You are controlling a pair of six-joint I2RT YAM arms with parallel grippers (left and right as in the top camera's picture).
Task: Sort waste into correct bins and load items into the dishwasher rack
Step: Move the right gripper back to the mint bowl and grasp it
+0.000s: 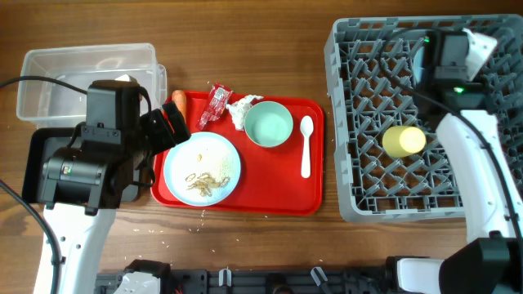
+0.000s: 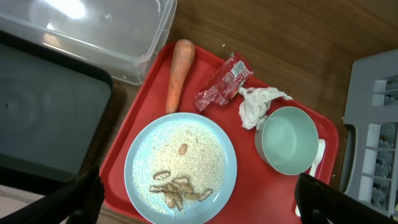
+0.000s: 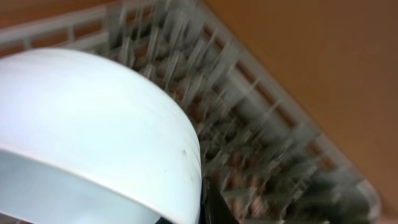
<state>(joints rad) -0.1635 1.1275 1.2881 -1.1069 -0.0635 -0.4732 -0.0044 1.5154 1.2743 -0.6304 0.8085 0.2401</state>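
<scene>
- Smooth, glossy pale bowl (image 3: 93, 124) looms tilted over the grey pegged rack (image 3: 267, 149), right up against the right gripper (image 1: 437, 57). Clamped or loose? Can't tell.
- Left gripper (image 2: 199, 186) is spread wide above the round, crumb-dusted plate (image 2: 180, 155) on the red tray (image 2: 140, 112).

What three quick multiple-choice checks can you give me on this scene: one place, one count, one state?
1. The yellow cup lies: A in the dishwasher rack; B in the clear tub; C in the black tray.
2. Bowls on the red tray: A none; B one; C three.
3. The plate is: A clean; B strewn with food scraps; C upside down.
Answers: 1 A, it rests among the pegs; 2 B, one mint bowl beside the spoon; 3 B, crumbs and tan pieces cover it.
</scene>
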